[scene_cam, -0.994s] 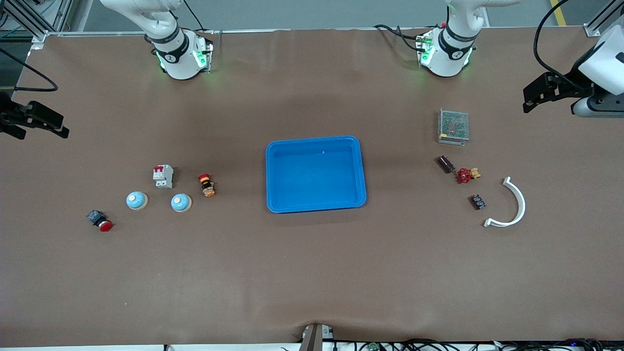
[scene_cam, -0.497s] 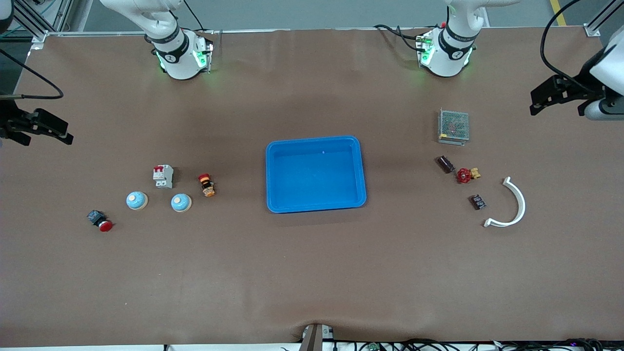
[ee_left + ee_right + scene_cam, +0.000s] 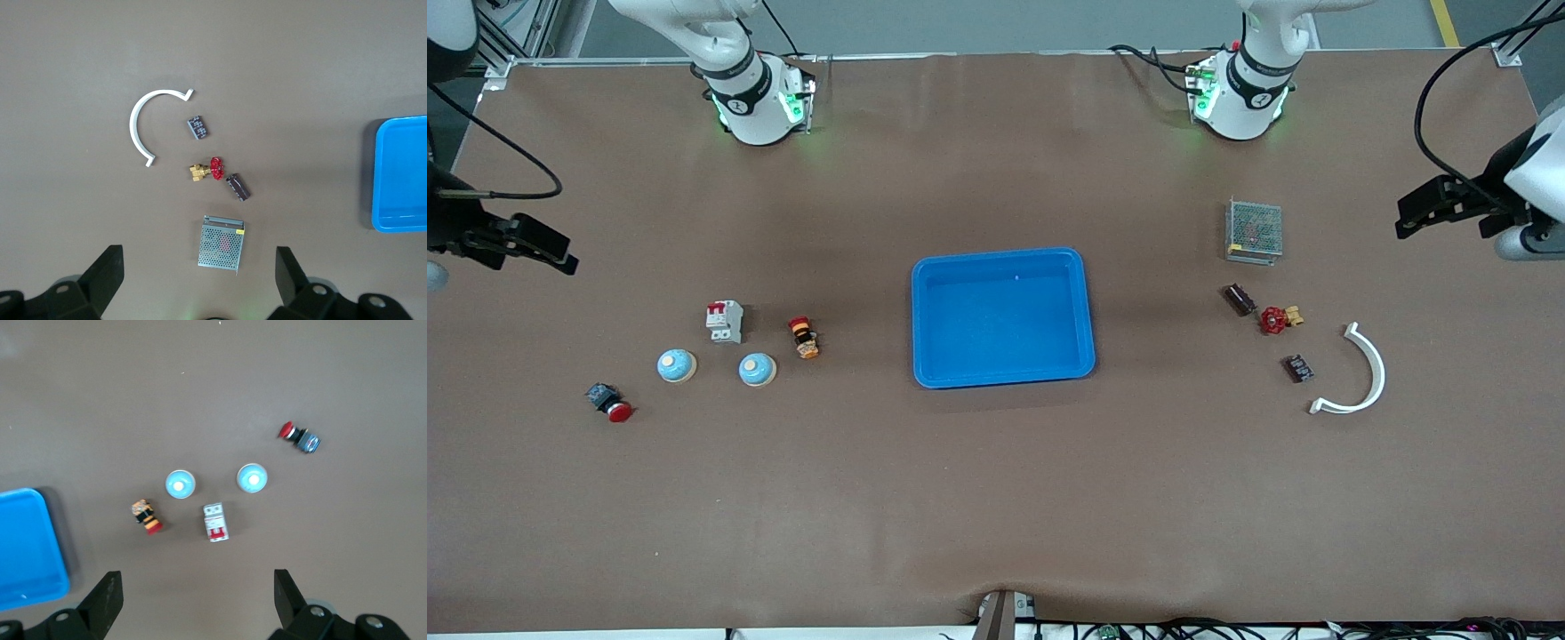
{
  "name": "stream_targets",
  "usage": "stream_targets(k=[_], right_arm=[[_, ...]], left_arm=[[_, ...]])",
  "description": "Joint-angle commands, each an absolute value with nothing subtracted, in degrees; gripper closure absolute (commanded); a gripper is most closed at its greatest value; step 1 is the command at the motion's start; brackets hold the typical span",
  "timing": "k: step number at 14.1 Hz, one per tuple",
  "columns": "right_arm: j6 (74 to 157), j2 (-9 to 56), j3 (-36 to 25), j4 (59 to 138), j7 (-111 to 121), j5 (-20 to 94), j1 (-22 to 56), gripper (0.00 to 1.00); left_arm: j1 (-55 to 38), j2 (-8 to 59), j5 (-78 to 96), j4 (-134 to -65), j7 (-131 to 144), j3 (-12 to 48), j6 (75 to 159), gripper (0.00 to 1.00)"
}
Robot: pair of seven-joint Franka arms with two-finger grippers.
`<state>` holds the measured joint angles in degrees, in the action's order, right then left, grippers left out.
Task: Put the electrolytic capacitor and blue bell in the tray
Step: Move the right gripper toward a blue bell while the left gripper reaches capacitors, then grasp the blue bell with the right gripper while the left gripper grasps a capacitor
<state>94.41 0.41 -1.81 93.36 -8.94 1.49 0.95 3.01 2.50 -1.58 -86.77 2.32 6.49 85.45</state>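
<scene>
The bright-blue tray lies empty at the table's middle. The electrolytic capacitor, a small dark cylinder, lies toward the left arm's end, beside a red valve; the left wrist view shows it too. Two blue bells sit toward the right arm's end and appear in the right wrist view. My left gripper hangs open high over the left arm's end. At the right arm's end my right gripper hangs open, holding nothing.
Around the capacitor lie a grey mesh box, the red valve, a small dark module and a white curved piece. By the bells lie a circuit breaker, an orange-and-red button and a red push button.
The right gripper has come in a little over the table from its end. The left gripper has shifted slightly toward its own end. Nothing on the table has moved.
</scene>
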Motion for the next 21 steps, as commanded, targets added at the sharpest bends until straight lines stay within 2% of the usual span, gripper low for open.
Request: stream_targets(k=[1,4,9,11,14,18,21], right_arm=[[95.3,-0.9,-1.9,96.3,-19.0,1.6,3.7,0.0],[97.4,-0.9,-1.8,99.7,-24.5,1.6,5.1,0.0],[107.6,-0.5,-1.8,107.0,-41.9,1.7,10.4,0.0],[112.8,1.1,-1.8,109.4,-48.0,1.7,12.9,0.0],[118.0,5.6,-1.9,109.5,-55.5,1.8,17.1,0.0],[121.0,9.8,-2.0,110.4,-43.3,-3.4,15.8,0.0],[130.2,9.1,-2.0,118.4,-30.5,-3.5,9.9,0.0]], left_arm=[[3.1,2.5,-1.4,-88.1,2.8,7.7,85.8,0.0],[3.3,2.4,-1.4,-92.4,4.7,7.9,85.9,0.0],[3.3,1.1,-1.2,-101.1,9.6,8.3,88.2,0.0],[3.3,0.7,-1.2,-103.7,12.6,9.2,89.2,0.0],[3.8,-1.4,-1.2,-111.6,13.1,9.2,95.6,0.0],[4.0,-2.5,0.3,-121.5,20.1,9.5,105.3,0.0],[4.2,-2.5,3.4,-127.9,22.3,9.5,111.2,0.0]])
